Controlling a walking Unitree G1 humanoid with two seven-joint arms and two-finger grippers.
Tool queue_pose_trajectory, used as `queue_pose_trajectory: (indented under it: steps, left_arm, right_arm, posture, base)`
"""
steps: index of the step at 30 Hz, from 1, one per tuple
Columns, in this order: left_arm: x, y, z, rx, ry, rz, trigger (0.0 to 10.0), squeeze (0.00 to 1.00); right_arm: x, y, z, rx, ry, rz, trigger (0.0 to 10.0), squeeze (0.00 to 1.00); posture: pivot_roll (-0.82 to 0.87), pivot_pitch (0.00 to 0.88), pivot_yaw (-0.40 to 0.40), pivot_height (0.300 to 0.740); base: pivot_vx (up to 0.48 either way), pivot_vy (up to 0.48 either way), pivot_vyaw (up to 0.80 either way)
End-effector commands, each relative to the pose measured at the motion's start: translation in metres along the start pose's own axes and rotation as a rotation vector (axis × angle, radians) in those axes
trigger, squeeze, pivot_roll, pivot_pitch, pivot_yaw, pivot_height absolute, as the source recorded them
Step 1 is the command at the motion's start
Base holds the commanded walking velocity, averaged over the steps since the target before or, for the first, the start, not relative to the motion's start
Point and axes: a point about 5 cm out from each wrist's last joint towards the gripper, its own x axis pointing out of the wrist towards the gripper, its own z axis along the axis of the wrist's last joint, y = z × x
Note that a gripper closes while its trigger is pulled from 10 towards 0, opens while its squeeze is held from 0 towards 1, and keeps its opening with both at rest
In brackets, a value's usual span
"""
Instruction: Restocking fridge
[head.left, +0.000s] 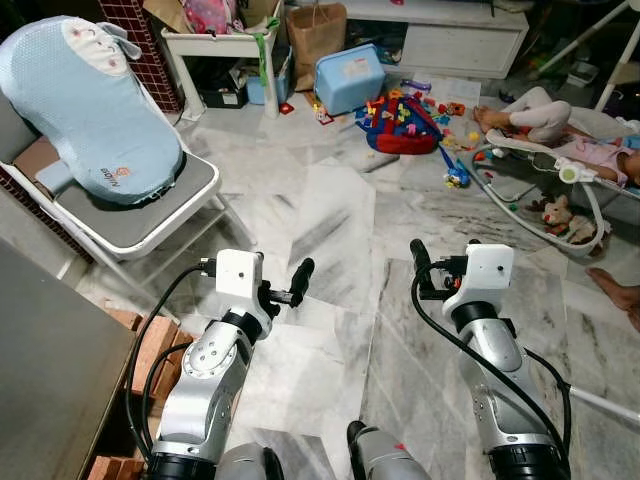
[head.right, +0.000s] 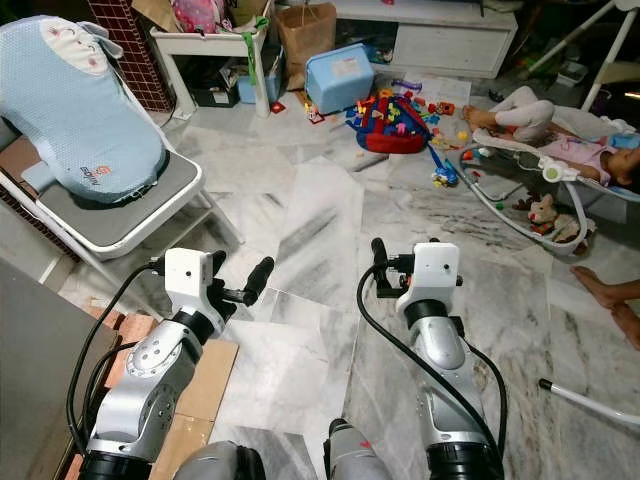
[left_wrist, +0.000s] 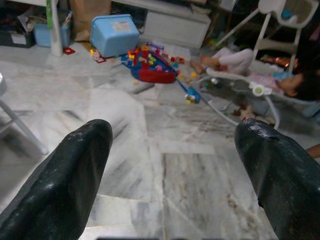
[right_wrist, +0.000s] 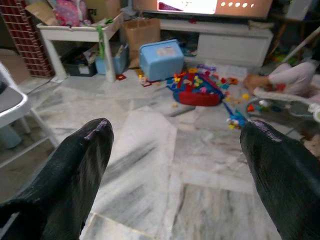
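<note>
Transit step, by the look of it: both arms raised over marble floor (head.left: 340, 230), left gripper (left_wrist: 172, 165) and right gripper (right_wrist: 175, 165) each spread wide, fingers (left_wrist: 65, 175) holding nothing. No fridge or groceries anywhere near the fingers, so restocking judged barely begun. Well ahead of the fingers: blue storage box (head.left: 349, 78), scattered toy blocks (head.left: 400, 118), folding chair (head.left: 150, 210) off beside the left fingers. Next move likely calls for turning toward the fridge and stock.
</note>
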Motion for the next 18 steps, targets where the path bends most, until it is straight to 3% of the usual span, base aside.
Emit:
queue_pose_trajectory:
  steps: [1,18]
  left_arm:
    - [-0.0033,0.0048,0.0015,0.015,-0.003,0.012,10.0,0.0]
    - [-0.0052,-0.0007,0.005,0.018,-0.038,-0.056,10.0,0.0]
  right_arm:
    - [0.0005,0.0054,0.0008,0.007,-0.01,0.018,10.0,0.0]
    - [0.0014,0.0052,0.001,0.004,-0.011,0.012,10.0,0.0]
  posture:
    - [-0.05,0.113,0.038,0.74]
    - [-0.06,0.111,0.039,0.74]
  base:
    - [0.0,0.435,-0.64]
    - [0.016,0.018,-0.8]
